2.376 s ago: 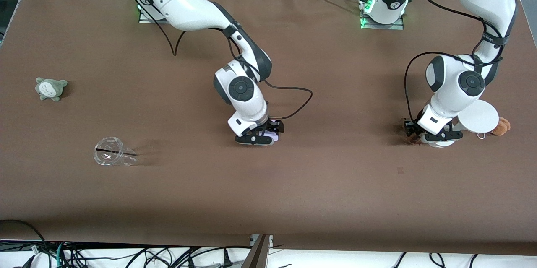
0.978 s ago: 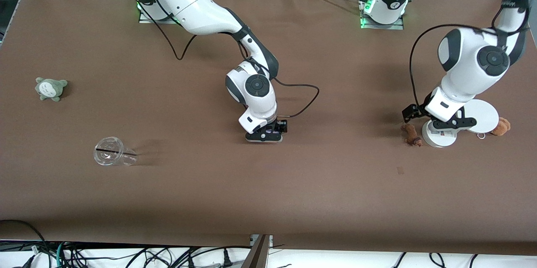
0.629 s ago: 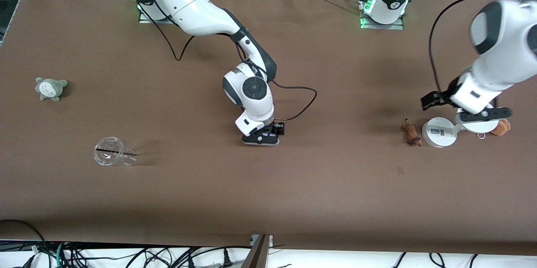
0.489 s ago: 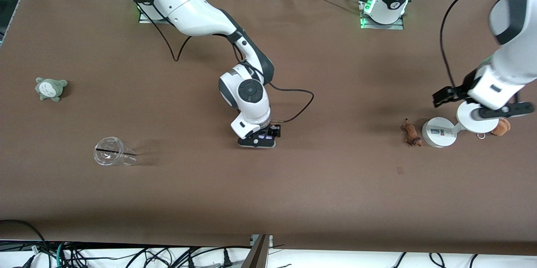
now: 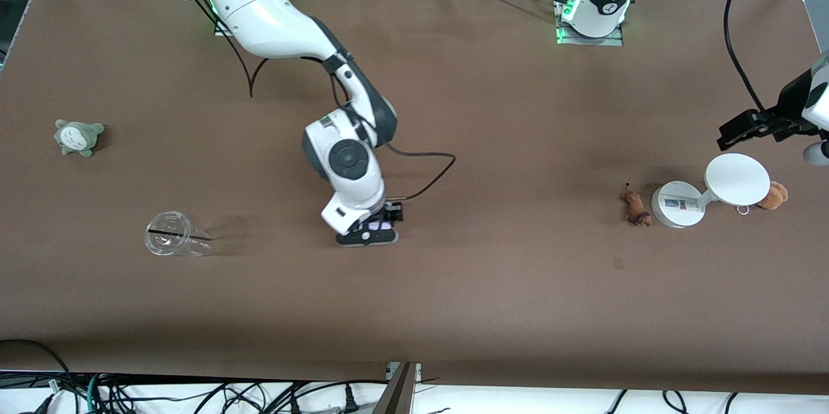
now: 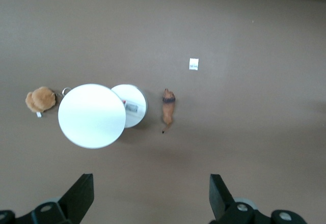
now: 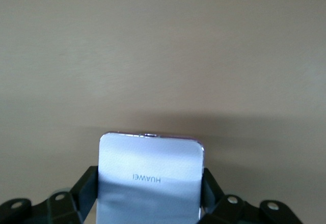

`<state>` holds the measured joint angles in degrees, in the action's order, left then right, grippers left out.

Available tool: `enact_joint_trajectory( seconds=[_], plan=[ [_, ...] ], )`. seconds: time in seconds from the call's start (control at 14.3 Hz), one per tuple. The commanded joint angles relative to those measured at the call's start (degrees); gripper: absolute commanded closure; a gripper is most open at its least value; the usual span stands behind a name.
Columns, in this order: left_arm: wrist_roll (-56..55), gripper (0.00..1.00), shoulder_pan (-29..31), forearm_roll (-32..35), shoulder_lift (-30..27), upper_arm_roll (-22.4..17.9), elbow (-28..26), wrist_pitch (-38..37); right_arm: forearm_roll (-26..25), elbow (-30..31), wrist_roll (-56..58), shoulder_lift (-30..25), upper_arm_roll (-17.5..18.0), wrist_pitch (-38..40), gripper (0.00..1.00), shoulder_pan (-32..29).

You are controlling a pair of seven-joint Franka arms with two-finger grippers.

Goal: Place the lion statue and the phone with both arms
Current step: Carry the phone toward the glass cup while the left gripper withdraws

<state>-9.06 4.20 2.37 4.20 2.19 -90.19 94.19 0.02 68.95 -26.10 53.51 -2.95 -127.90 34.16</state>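
Note:
The lion statue [image 5: 635, 207] [image 6: 168, 104], small and orange-brown, lies on the brown table beside the base of a white stand. My left gripper [image 5: 774, 142] [image 6: 151, 196] hangs high over the left arm's end of the table, above the stand, open and empty. The lavender-white phone [image 5: 379, 227] [image 7: 150, 163] is clamped by its two long edges in my right gripper [image 5: 369, 232] [image 7: 149, 191], which is shut on it. That gripper is low over the middle of the table, and the phone's shadow falls close under it.
The white stand has a round base [image 5: 677, 213] and a round top [image 5: 737, 179] [image 6: 91, 115]. A brown plush with a metal ring [image 5: 774, 195] [image 6: 41, 99] lies beside it. A grey plush [image 5: 78, 137] and a tipped clear cup [image 5: 171, 242] lie toward the right arm's end.
My left gripper let go of the lion statue, rose and drew off toward its end of the table. My right gripper carried the phone toward the right arm's end and slightly toward the front camera.

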Motion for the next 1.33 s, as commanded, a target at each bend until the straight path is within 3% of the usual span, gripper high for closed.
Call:
enact_joint_trajectory(
  seconds=[0.0,0.28,0.49,0.77,1.26],
  plan=[
    [0.1,0.00,-0.1,-0.7,0.3,0.0,2.7,-3.4,2.3,6.8,12.0,-5.2,0.7,0.3,0.65,-5.0],
    [0.2,0.00,-0.4,-1.0,2.0,0.2,4.9,-5.4,6.8,13.4,28.0,-8.1,0.7,-2.2,0.64,-13.0],
    [1.0,0.00,-0.1,-1.0,2.1,0.3,4.9,-5.7,9.2,18.1,36.3,-8.2,0.6,-8.8,0.61,-17.5],
    [1.4,0.00,-0.2,-1.0,2.2,0.5,5.1,-5.6,9.2,18.3,39.3,-7.9,0.5,-9.2,0.61,-21.0],
    [1.4,0.00,-0.1,-1.0,2.3,0.4,5.1,-5.7,11.7,20.1,34.5,-8.7,0.6,-8.3,0.56,-21.7]
  ],
)
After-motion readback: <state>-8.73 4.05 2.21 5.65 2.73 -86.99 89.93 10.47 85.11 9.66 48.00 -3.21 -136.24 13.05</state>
